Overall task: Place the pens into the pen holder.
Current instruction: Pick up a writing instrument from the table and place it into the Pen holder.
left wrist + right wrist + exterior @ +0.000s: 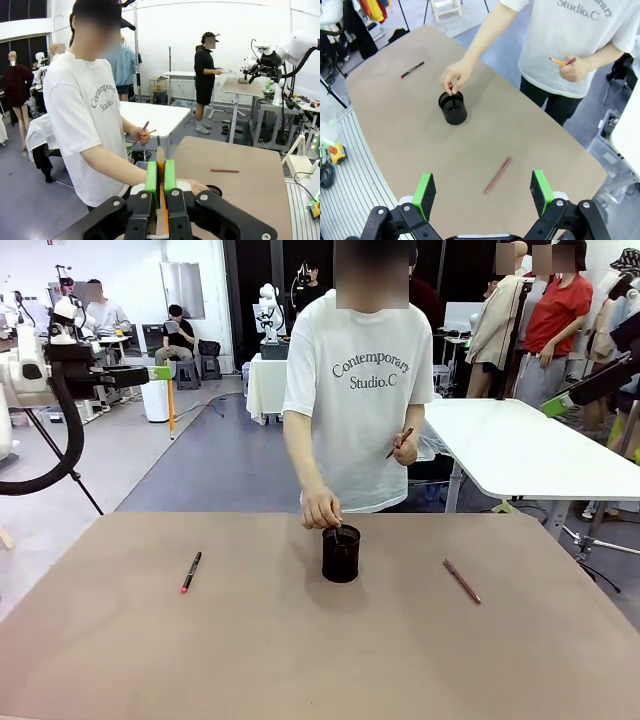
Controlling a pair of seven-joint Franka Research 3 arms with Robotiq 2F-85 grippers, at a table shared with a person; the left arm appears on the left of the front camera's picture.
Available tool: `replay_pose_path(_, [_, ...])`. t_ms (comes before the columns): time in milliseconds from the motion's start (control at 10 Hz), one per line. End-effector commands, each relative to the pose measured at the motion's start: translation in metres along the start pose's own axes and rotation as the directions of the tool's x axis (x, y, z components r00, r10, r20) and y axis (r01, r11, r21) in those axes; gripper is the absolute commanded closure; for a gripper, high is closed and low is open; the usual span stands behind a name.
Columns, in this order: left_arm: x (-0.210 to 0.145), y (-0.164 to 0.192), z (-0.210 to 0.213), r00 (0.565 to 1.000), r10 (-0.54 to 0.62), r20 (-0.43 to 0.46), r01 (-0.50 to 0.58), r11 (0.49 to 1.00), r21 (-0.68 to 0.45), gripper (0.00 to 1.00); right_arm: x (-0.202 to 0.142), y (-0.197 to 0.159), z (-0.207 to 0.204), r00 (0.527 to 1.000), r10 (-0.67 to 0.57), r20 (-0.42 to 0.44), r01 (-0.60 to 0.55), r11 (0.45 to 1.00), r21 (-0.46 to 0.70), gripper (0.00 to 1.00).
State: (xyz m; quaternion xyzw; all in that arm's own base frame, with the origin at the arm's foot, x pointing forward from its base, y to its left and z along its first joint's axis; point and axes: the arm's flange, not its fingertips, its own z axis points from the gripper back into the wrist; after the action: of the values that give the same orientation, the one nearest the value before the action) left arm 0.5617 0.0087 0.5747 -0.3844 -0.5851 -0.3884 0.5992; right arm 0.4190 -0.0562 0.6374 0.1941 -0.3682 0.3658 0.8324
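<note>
The black mesh pen holder stands mid-table. The person's hand lowers a red-tipped pen into it. Their other hand holds two more pens. A black pen with a red end lies left of the holder, and a dark red pen lies to its right. My left gripper is raised at the far left, shut on a yellow-orange pencil. My right gripper hangs open high above the dark red pen.
The brown table is bare apart from these things. A white table stands behind on the right. Other people and equipment are farther back in the room.
</note>
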Motion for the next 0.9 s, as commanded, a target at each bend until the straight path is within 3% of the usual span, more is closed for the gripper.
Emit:
replay_pose_path(0, [0.0032, 0.0002, -0.0020, 1.000, 0.003, -0.006, -0.003, 1.000, 0.004, 1.00, 0.0018, 0.0001, -0.0002, 1.000, 0.004, 0.018, -0.004, 1.000, 0.007, 0.00])
replay_pose_path(800, [0.0032, 0.0002, -0.0020, 1.000, 0.003, -0.006, -0.003, 1.000, 0.004, 1.00, 0.0018, 0.0001, -0.0002, 1.000, 0.004, 0.018, -0.004, 1.000, 0.007, 0.00])
